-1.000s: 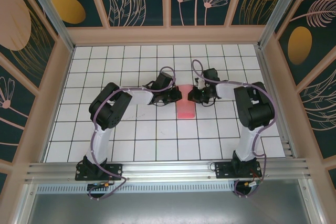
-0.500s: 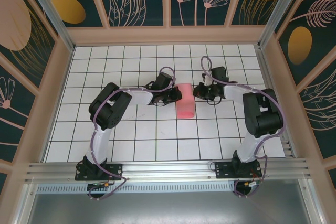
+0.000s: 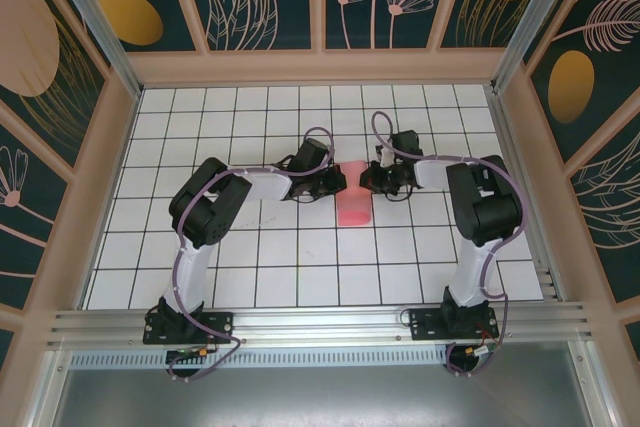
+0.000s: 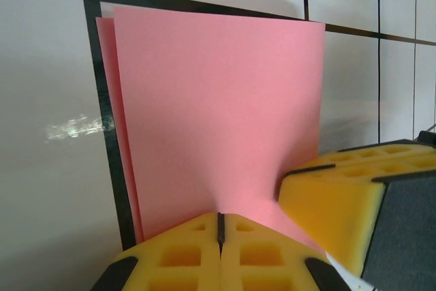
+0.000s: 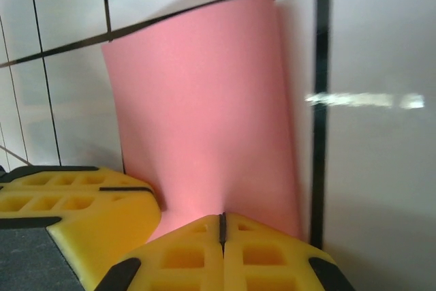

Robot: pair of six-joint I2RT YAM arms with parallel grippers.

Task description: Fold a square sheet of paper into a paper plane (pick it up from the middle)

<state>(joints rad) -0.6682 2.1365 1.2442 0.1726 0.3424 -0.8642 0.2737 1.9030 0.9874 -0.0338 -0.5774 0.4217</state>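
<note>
Square sheet of paper [image 3: 354,203] on table [image 3: 300,267], approx mid-width, btwn the two arms, long side running near–far. Sheet doubled over, top layer on bottom layer; in left wrist view bottom layer's edge pokes out past top layer's left side. Left gripper [image 3: 338,182] at sheet's far-left edge, right gripper [image 3: 366,179] at far-right edge, tips facing across sheet, just beside each other. Rest of sheet extends toward arm bases.
</note>
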